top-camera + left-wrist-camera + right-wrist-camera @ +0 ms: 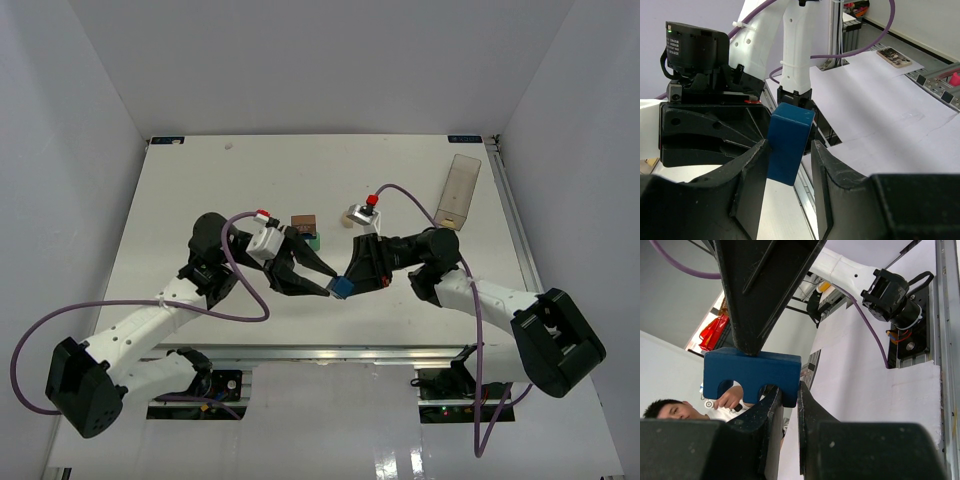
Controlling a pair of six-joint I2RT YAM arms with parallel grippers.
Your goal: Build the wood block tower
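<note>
Table [200, 180] first, since it's the biggest thing here: a white top, with both arms reaching in so their jaws meet nose to nose near the middle. The left arm [140, 325] comes in from one side and the right arm [490, 300] from the other.

A clear plastic box [460, 190] lies well away from both sets of jaws, out beyond the right arm's elbow toward the far edge.

The right gripper [353, 283] is closed tight. In its own wrist view the two fingers [771, 410] are pinched almost together on one end of the blue block [342, 288], so it's gripping it, and the block is up off the table.

The left gripper [331, 284] is about half spread, with the same block sitting between its jaws. In the left wrist view one finger [752, 170] is against the block's side. The block looks a bit tilted, though, and seems to have a sliver of gap on the other side, so I honestly can't tell if it's clamped or just surrounding it.

The blue block has a notch cut in its lower edge, arch style.

Just past the left jaws on the far side, a brown block [303, 221] and a green piece [314, 241] sit right next to each other on the table.
</note>
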